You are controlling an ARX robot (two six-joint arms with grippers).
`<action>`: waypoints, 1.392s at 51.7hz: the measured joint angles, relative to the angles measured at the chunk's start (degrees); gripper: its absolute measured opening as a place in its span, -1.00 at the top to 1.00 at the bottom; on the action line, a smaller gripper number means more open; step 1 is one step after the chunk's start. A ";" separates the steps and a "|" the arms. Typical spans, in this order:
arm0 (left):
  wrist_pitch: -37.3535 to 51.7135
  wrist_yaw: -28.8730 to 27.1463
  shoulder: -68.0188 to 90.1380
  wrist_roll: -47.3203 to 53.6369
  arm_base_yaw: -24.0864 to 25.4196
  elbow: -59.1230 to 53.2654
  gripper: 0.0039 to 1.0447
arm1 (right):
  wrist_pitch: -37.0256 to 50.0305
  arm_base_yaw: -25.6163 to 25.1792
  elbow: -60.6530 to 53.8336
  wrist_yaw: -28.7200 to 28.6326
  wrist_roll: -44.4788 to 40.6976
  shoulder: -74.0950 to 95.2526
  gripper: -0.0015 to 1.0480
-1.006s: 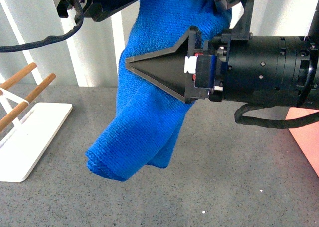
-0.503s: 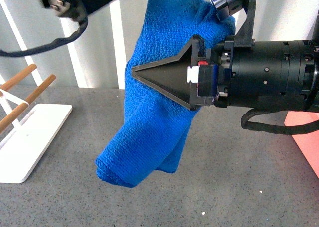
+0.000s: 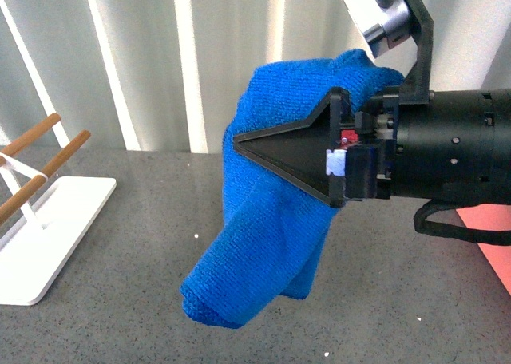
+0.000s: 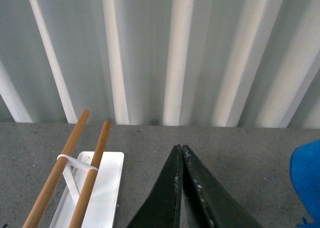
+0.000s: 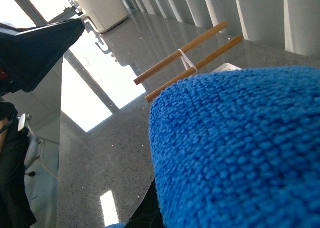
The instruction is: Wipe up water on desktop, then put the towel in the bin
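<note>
Front view: at the lower left a flat white stand [image 3: 60, 220] sits on the speckled grey table [image 3: 128, 316], with two wooden bars [image 3: 49, 151] slanting up from it toward the left edge. A ribbed pale wall [image 3: 136, 61] fills the top of the frame.

In the middle, the blue towel [image 3: 263, 252] hangs in thick folds, bunched at the top and drooping toward the lower centre. Whether its lowest fold touches the table cannot be told.

The right gripper [image 3: 243, 140] reaches in from the right edge, its dark pointed finger lying across the front of the cloth. Its jaws are clenched on the towel's upper part. At the right edge, below the arm, a strip of the salmon-pink bin [image 3: 499, 244] shows, well apart from the stand.

Left wrist view: the stand and its bars lie at the lower left. At the bottom centre the left gripper [image 4: 181, 149] has its jaws pressed together with nothing between them, above bare table. A blue edge of towel shows at the lower right.

Right wrist view: a dark finger sits at the upper left and the bars at the upper middle. The towel's weave fills the lower right, too close to show the grip.
</note>
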 joint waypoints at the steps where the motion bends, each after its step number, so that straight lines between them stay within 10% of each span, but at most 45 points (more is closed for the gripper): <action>1: -0.02 0.31 -0.70 0.00 0.44 -0.66 0.93 | -0.26 -0.17 -0.17 0.02 -0.20 -0.24 0.87; 37: -10.58 11.67 -23.10 0.39 12.33 -12.52 0.93 | 1.29 0.22 -2.86 1.27 -0.44 -3.54 0.87; 72: -24.68 12.02 -41.22 0.42 12.70 -14.62 0.93 | -1.44 -2.16 -3.67 1.36 -0.83 -4.22 0.87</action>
